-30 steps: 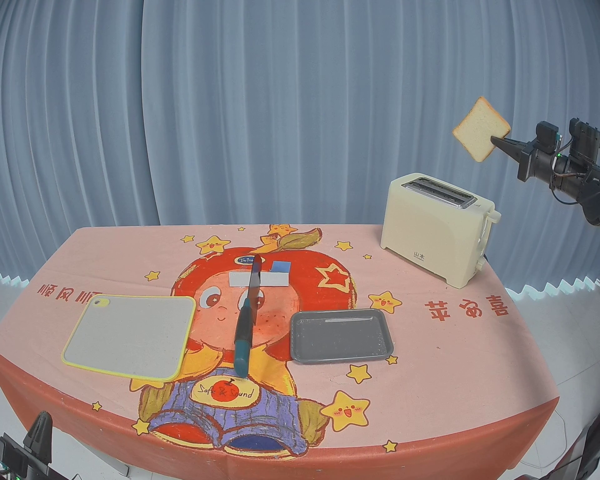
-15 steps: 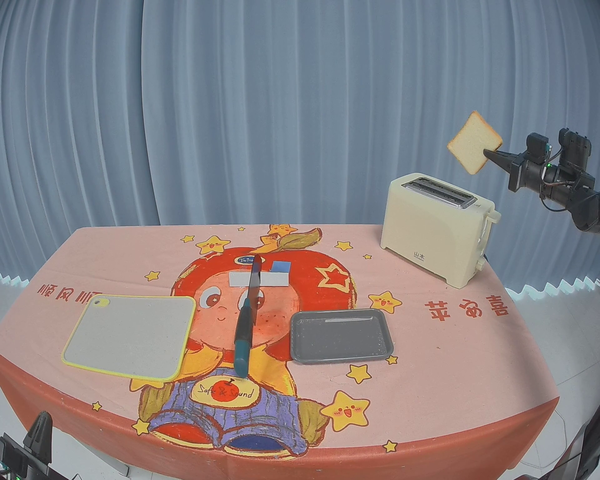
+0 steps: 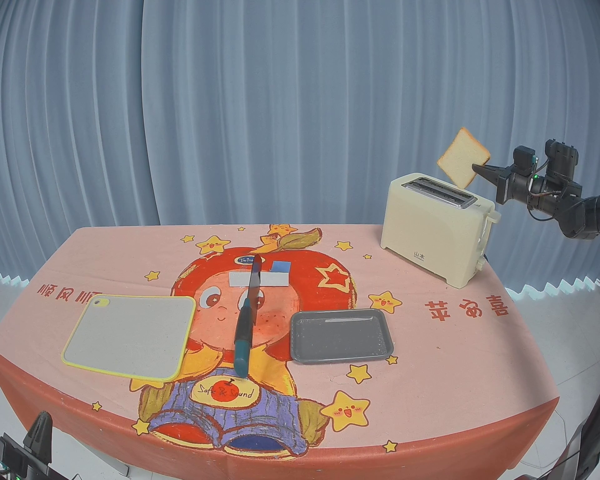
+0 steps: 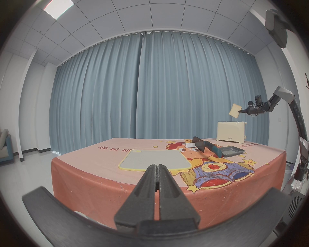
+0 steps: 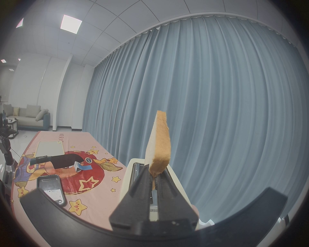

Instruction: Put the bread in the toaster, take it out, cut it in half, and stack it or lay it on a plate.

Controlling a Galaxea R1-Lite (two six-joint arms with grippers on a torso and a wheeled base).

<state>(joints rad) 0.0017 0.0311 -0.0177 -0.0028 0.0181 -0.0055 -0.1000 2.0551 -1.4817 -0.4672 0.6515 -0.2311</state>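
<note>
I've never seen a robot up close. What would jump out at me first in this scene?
A square slice of white bread hangs in the air, pinched at its edge by the right gripper, just above the slots of a cream plastic toaster at the table's far right. Mid-table, a teal-handled knife lies across a bright cartoon tablecloth.

Staged lab or demo room in office-type building, not real kitchen. Shown by: grid ceiling [image 4: 154,13] of square tiles with flush panel light [image 4: 58,7]; floor-to-ceiling blue-grey curtain [image 3: 281,112] as backdrop; plain white walls [image 4: 13,112]; glossy pale floor [image 4: 29,173]; grey sofa [image 5: 30,117] in far corner. Kitchen only by props: toaster [image 3: 434,231], cutting board [image 3: 128,337], knife [image 3: 245,325], grey tray [image 3: 340,337], laid out on lone table [image 3: 450,362] under cartoon cloth.
</note>
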